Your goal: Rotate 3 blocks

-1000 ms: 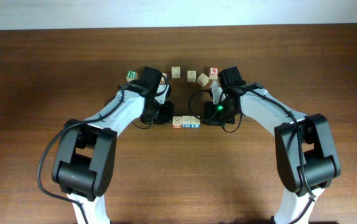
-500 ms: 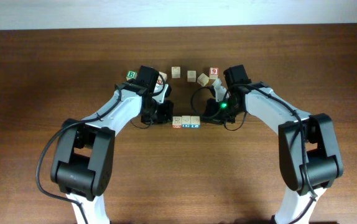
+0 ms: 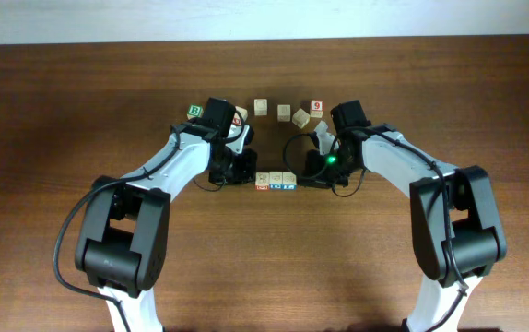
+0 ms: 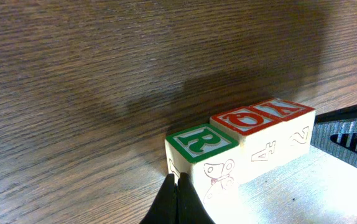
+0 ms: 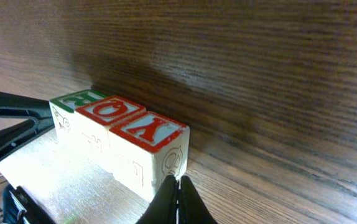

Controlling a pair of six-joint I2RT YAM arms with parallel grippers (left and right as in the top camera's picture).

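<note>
A: Starting left: left gripper [image 3: 244, 170] has its fingers pressed together, tip against the left end of the blocks [image 3: 276, 180], nothing pinched.
B: Blocks where?
A: Three in a tight row mid-table [image 3: 80, 101], between the arms, nearer than the loose cubes [image 3: 286, 112]. Then right gripper [image 3: 309, 171], fingers together too, tip on the right end.
B: Risk?
A: Uneven push from either end. The row could buckle and the middle block pop out, or one could tip instead of turning.

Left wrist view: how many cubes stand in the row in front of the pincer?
3, touching side by side: the green R cube nearest the left pincer, the red-lettered cube in the middle, the red Y cube farthest. None seems hidden in this row.
</note>
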